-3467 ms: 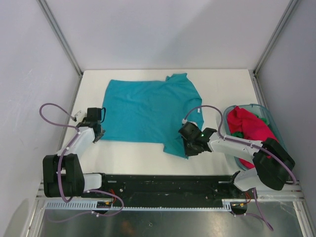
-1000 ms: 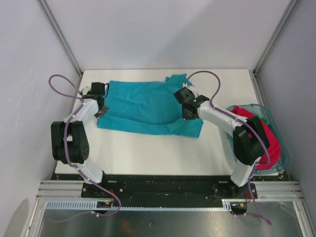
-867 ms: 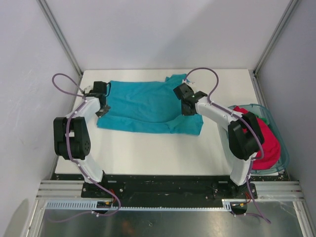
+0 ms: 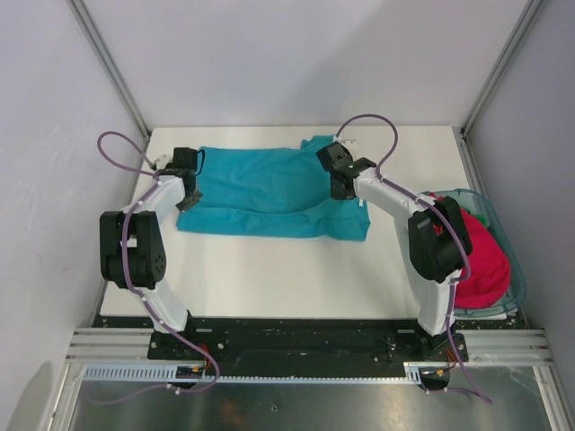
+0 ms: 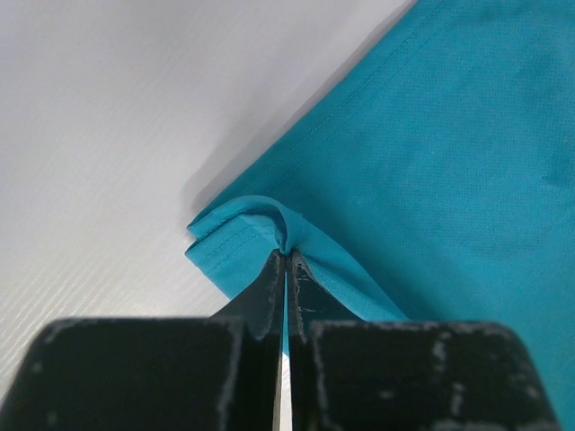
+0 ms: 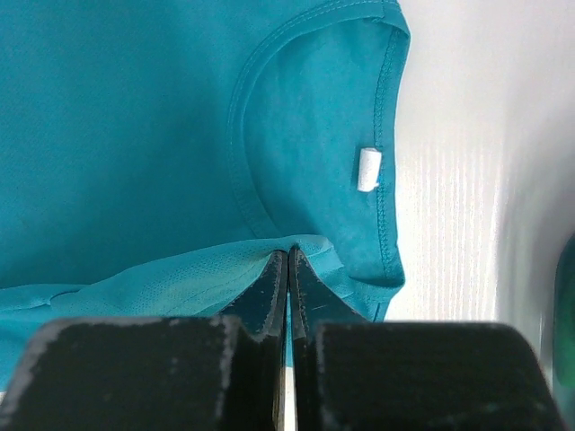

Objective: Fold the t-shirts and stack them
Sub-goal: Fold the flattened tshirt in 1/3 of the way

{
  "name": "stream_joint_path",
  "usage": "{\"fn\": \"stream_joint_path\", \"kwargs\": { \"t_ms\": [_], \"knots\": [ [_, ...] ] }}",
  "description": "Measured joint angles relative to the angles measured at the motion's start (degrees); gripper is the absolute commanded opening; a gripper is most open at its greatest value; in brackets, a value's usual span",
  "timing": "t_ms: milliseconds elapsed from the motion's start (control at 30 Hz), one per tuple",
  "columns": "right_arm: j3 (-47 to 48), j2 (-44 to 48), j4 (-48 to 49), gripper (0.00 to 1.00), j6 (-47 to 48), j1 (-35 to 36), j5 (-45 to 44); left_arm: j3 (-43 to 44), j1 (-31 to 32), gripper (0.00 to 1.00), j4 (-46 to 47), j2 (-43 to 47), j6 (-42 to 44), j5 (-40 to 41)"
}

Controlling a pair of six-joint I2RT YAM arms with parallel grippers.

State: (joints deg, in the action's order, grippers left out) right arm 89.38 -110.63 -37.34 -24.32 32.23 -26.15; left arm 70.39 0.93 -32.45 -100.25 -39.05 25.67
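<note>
Tool tips on both arms are pressed together, each pinching cloth: the left tool (image 4: 188,199) has a doubled corner of hem, the right tool (image 4: 340,189) a thin layer just below the collar (image 6: 247,117).

Across the white desk (image 4: 269,269), the teal t-shirt (image 4: 260,193) lies in the far half, toward 12 o'clock. It looks folded over on itself into a wide band, with my left tool at its 9 o'clock edge and my right at its 2 o'clock corner. The basket (image 4: 515,278) hangs off the desk edge at about 4 o'clock, well apart from the band. The magenta t-shirt (image 4: 485,262) is heaped inside it, not yet folded. Smallest, a white label (image 6: 368,169) sits inside the neckline.

I judge this cloth light, limp and a little stretchy. It will sag and drag between two pinch points and will not hold a crease alone. I take it at hems and corners, where the stitched edge gives the tips something firm. In the left wrist view the left tool (image 5: 286,256) bites only a small pucker, so that hold could slip under tension. The right tool (image 6: 287,253) grips one layer, which may peel from the layer below.
</note>
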Motion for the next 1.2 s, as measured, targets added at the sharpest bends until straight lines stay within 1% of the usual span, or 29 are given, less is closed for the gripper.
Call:
{"fn": "stream_joint_path", "kwargs": {
  "t_ms": [267,533,833,1100,1167,1200],
  "knots": [
    [0.00,-0.15,1.29,0.00,0.00,-0.90,0.04,0.48,-0.37,0.00,0.11,-0.13,-0.02,0.28],
    [0.02,-1.18,2.29,0.00,0.04,-1.01,0.11,2.25,-0.37,0.00,0.22,-2.14,-0.04,0.24],
    [0.28,-3.19,2.54,0.00,0.44,-1.64,0.17,2.56,-2.62,0.00,0.17,-3.54,-0.09,0.15],
    [1.22,-3.65,3.15,0.00,0.63,-2.16,0.57,4.42,-2.82,0.00,0.35,-4.83,-0.02,-0.46],
    [1.53,-4.00,3.39,0.00,0.66,-2.25,0.63,4.44,-2.82,0.03,0.37,-5.20,0.00,-0.61],
    [1.70,-4.26,3.43,0.01,0.66,-2.32,0.72,4.44,-2.82,0.06,0.39,-5.42,0.04,-0.76]
  ]
}}
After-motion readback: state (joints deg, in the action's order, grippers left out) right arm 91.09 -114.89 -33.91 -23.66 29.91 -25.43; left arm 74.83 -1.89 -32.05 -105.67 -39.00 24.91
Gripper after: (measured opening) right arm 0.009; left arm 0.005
